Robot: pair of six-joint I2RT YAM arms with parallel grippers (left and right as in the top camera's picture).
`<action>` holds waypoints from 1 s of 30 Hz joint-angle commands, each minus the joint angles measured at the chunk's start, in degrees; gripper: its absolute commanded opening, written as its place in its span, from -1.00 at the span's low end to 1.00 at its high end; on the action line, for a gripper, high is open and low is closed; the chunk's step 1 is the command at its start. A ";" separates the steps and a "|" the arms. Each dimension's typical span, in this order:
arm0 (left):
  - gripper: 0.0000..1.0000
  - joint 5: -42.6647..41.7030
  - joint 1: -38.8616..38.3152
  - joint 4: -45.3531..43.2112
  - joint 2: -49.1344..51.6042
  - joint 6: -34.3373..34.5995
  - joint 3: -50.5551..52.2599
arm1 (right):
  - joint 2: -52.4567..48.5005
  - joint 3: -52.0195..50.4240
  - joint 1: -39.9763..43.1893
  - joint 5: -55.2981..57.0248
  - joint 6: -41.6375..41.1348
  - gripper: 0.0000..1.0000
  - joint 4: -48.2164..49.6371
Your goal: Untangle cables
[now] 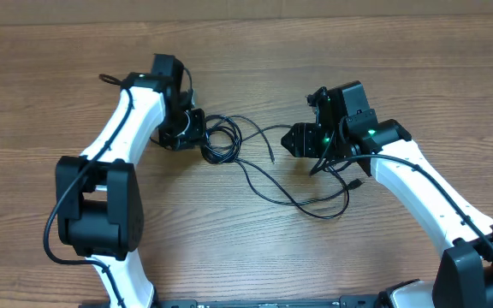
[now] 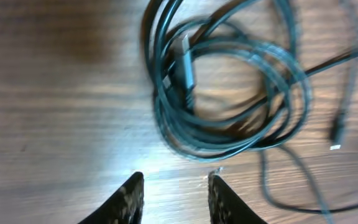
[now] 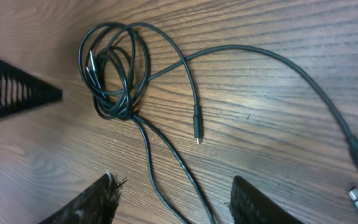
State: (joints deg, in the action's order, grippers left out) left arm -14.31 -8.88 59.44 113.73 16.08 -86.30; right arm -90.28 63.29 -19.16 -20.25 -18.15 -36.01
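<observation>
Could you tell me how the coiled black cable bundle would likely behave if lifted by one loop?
Probably floppy: the coiled bundle lies in loose, uneven loops, so it would likely sag and spread. The cord is thin, so probably light. Its trailing strands and free plug would probably drag along.

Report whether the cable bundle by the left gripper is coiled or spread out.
Coiled: the cable bundle lies in several overlapping loops, with a few loose strands trailing away.

thin black cables (image 2: 169, 121) lie flat, partly coiled, strands trailing loose.
</observation>
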 commanded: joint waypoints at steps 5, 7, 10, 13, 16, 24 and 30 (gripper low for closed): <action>-0.37 7.43 -1.75 -0.74 -1.29 -0.09 0.85 | 0.09 0.02 -1.07 -0.44 -4.24 0.12 1.25; -0.37 7.41 -1.64 -2.08 -1.29 1.14 1.31 | 0.07 0.02 -1.14 -0.46 -4.63 0.04 1.11; -0.39 7.30 -1.64 -4.92 -1.29 2.91 2.60 | 0.07 -0.17 -1.14 -0.44 -6.03 0.02 1.03; -0.30 6.71 -1.86 -8.07 -1.27 5.60 5.01 | 0.02 -0.63 -1.14 -0.42 -8.61 0.03 1.51; -0.31 5.51 -2.05 -10.51 -1.27 7.63 7.43 | 0.00 -1.88 -1.14 -0.44 -10.23 0.03 2.82; -0.92 3.76 -2.05 -20.11 -1.27 10.12 10.08 | -0.24 -7.58 -3.30 -0.87 -12.22 0.12 9.14; -0.92 -9.05 -2.03 -17.22 -1.27 6.03 10.08 | -0.24 -11.78 -7.65 -0.85 -20.90 0.12 17.49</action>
State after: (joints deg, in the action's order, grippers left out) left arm -14.50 -10.52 40.86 113.73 24.40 -76.42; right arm -90.30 53.01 -24.95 -20.78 -33.80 -20.82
